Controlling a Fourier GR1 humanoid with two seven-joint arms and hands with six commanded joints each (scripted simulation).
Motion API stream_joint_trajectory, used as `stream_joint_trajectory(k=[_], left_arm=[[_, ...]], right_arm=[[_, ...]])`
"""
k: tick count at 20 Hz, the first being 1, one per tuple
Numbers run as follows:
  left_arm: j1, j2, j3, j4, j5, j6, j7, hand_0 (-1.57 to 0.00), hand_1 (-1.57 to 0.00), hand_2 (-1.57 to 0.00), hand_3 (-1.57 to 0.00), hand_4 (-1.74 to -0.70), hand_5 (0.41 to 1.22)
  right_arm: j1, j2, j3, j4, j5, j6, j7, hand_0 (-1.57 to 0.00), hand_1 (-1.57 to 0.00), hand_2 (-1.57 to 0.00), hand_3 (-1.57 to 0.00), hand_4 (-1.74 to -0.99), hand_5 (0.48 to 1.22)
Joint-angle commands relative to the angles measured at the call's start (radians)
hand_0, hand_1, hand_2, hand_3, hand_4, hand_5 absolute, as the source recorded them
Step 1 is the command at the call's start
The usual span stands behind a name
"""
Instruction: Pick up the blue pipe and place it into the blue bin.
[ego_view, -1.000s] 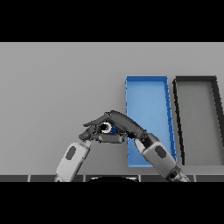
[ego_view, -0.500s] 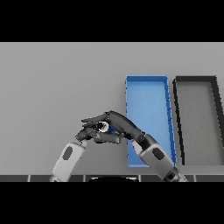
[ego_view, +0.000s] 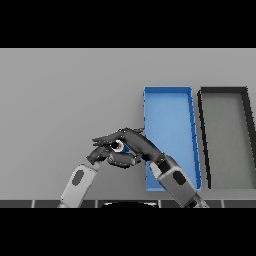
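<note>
Blue pipe (ego_view: 121, 146) in the lower middle of the frame, only its pale round end and part of its blue body showing, pinched inside the curled fingers (ego_view: 111, 137) of the right hand (ego_view: 131, 146). Just left of the blue bin (ego_view: 192, 125), beside about the middle of that bin's left side. Left hand (ego_view: 101, 155) tucked right beside and slightly below, dark against dark; cannot tell how its fingers stand, nor whether they still touch the pipe.

Step in hand, by the look of it: pipe already lifted, being passed from the left hand to the right, carry not yet done. Best done by keeping well clear of the worktop (ego_view: 60, 100), travelling toward the right of the frame across the bin's near wall, and releasing only once over the blue floor. Worth keeping the pipe lengthwise with the bin, since the bin is narrow and long.

Plenty of bare worktop across the left and upper frame for backing the left hand away. Tighter on the right: black bin (ego_view: 246, 135) just beside the blue one, so overshoot risks the wrong tray.
</note>
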Motion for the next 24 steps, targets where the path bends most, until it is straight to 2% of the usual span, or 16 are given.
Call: stream_joint_trajectory(k=[1,3,4,5,7,8,11,13,16,20,23,24], left_arm=[[0.001,-0.001,-0.003,-0.002,-0.002,0.002,-0.004,-0.04,-0.04,-0.04,-0.03,-0.94,0.495],[-0.004,-0.008,-0.003,-0.006,0.0,0.009,0.021,-0.03,-0.02,-0.02,-0.02,-0.92,0.482],[-0.004,0.001,-0.002,0.009,-0.007,0.006,0.022,-0.02,-0.02,-0.02,-0.02,-0.92,0.474],[-0.015,-0.005,0.002,0.012,-0.003,0.008,0.032,-0.02,-0.01,-0.01,-0.01,-0.91,0.47],[-0.018,-0.003,0.005,0.02,0.0,0.006,0.036,-0.01,-0.01,-0.01,-0.01,-0.91,0.456],[-0.027,0.003,0.011,0.028,-0.001,0.006,0.027,-0.01,-0.01,-0.01,-0.01,-0.91,0.45],[-0.013,0.009,0.007,0.014,0.018,-0.017,0.041,0.0,0.0,0.0,0.0,-0.91,0.437],[-0.013,-0.001,0.003,0.012,0.011,-0.008,0.061,0.0,0.0,0.0,0.0,-0.9,0.433],[-0.023,-0.004,-0.001,0.021,-0.01,0.006,0.074,0.0,0.0,0.0,0.0,-0.89,0.428],[-0.008,0.016,0.006,-0.002,0.008,-0.01,0.052,0.0,0.0,0.0,0.0,-0.89,0.412],[-0.01,0.031,0.009,-0.001,-0.003,-0.006,0.034,0.0,0.0,0.0,0.0,-0.87,0.413],[-0.003,0.03,-0.001,0.003,-0.016,-0.002,0.027,0.0,0.0,0.0,0.0,-0.87,0.415]], right_arm=[[-0.001,0.013,-0.018,-0.005,-0.03,0.0,0.007,-1.57,-1.57,-1.57,-1.57,-1.741,1.22],[-0.017,0.038,-0.048,-0.021,-0.082,-0.003,0.036,-1.57,-1.57,-1.57,-1.57,-1.741,1.221],[-0.033,0.056,-0.063,-0.037,-0.105,-0.023,0.061,-1.57,-1.57,-1.57,-1.57,-1.741,1.221],[-0.065,0.046,-0.077,-0.017,-0.145,-0.057,0.067,-1.57,-1.57,-1.57,-1.57,-1.741,1.221],[-0.159,-0.016,-0.11,0.003,-0.249,-0.132,0.066,-1.57,-1.57,-1.57,-1.57,-1.741,1.221],[-0.218,-0.068,-0.119,0.002,-0.315,-0.179,0.066,-1.57,-1.57,-1.57,-1.57,-1.741,1.221],[-0.42,-0.186,-0.204,0.025,-0.48,-0.249,0.065,-1.57,-1.57,-1.57,-1.57,-1.741,1.221],[-0.514,-0.23,-0.269,0.048,-0.46,-0.323,0.062,-1.57,-1.57,-1.57,-1.57,-1.741,1.221],[-0.566,-0.365,-0.334,0.107,-0.462,-0.38,0.066,-1.57,-1.57,-1.57,-1.57,-1.741,1.221],[-0.515,-0.479,-0.415,0.168,-0.473,-0.383,0.066,-1.57,-1.57,-1.57,-1.57,-1.741,1.221],[-0.382,-0.544,-0.456,0.156,-0.476,-0.373,0.067,-1.57,-1.57,-1.57,-1.57,-1.741,1.221],[-0.34,-0.563,-0.463,0.152,-0.489,-0.395,0.067,-1.57,-1.57,-1.57,-1.57,-1.741,1.221]])
